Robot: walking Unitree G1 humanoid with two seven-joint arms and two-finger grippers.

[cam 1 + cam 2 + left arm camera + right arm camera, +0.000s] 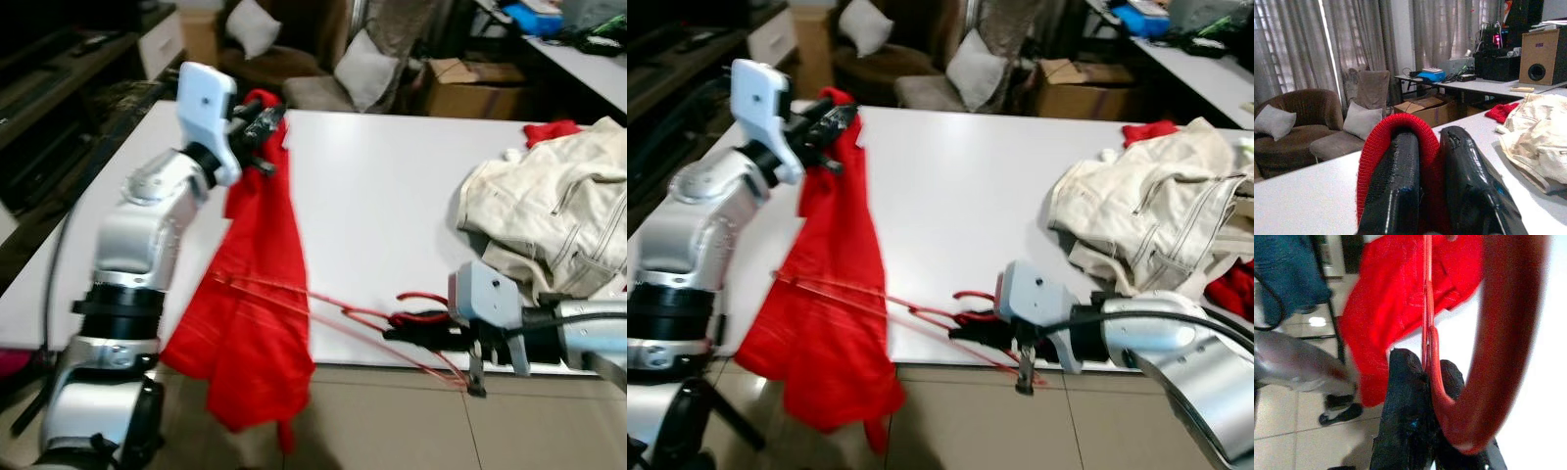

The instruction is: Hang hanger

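A red garment (257, 294) hangs from my left gripper (263, 122), which is shut on its collar (1396, 127) above the white table's (392, 186) left part. The cloth drapes down past the table's front edge. A thin red wire hanger (333, 311) runs from in front of the garment to my right gripper (416, 331), which is shut on the hanger's neck just below its hook (1488, 357) at the table's front edge. In the right wrist view the black fingers (1405, 406) pinch the red wire, with the garment (1400, 298) beyond.
A cream jacket (558, 215) lies heaped on the table's right side, with a small red cloth (551, 130) behind it. Armchairs with grey cushions (367, 69) and a cardboard box (470, 88) stand beyond the table. Tiled floor (411, 421) lies below the front edge.
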